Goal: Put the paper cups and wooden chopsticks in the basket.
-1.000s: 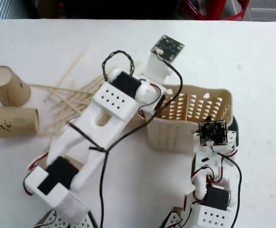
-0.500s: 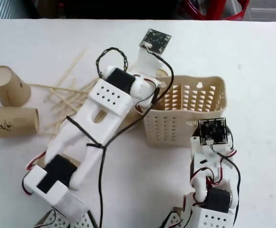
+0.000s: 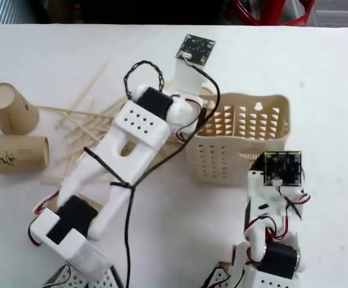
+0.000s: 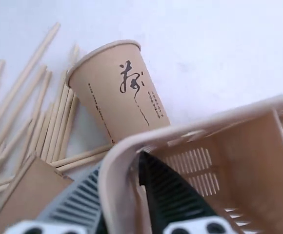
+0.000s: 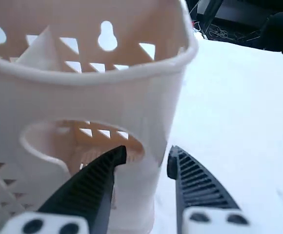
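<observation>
The left gripper [image 4: 124,168] has its fingers closed on the basket [image 3: 216,162] rim at the chopstick end, one inside and one outside. The right gripper [image 5: 147,151] stands open at the right corner of the near long wall, beside the handle hole [image 5: 78,141]. A paper cup [image 4: 117,87] lies on its side on the bench [image 3: 318,72] just beyond that rim. The chopsticks [image 3: 84,120] are scattered alongside it, and the left arm is nearer both.

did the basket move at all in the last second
Yes. In the high view the basket has shifted away from the arm bases, toward the table's far edge, and sits squarer, judged against the paper cups, which lie where they were.
</observation>
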